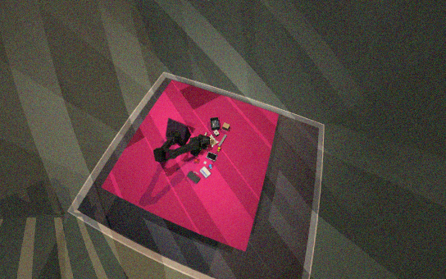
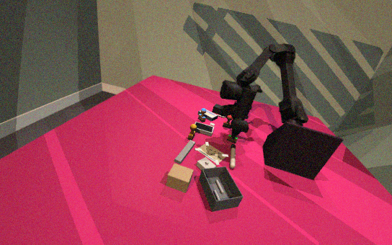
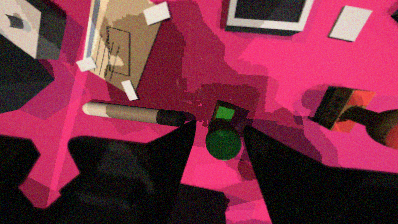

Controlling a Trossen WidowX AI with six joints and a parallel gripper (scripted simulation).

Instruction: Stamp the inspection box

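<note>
My gripper (image 3: 219, 127) is open, with its fingertips low on either side of the green-knobbed stamp (image 3: 223, 142) (image 2: 233, 137). The stamp stands upright between the fingers in the wrist view, and nothing is gripped. Its base shows a green patch; its print face is hidden. The tan card (image 3: 145, 32) (image 2: 212, 153) is held by white tabs at its corners and bears an outlined box (image 3: 130, 55) and dark marks too small to read. The ink pad (image 3: 270, 10) (image 2: 205, 127) (image 1: 211, 156) is black in a pale frame, beyond the card.
A marker (image 3: 130, 114) (image 2: 233, 158) lies just left of the fingers in the wrist view. A red-knobbed stamp (image 3: 390, 135) stands to the right. Yellow-knobbed (image 2: 193, 127) and blue-knobbed (image 2: 203, 110) stamps, a grey bar (image 2: 184, 151), a cardboard block (image 2: 180, 178) and an open bin (image 2: 227, 206) stand around.
</note>
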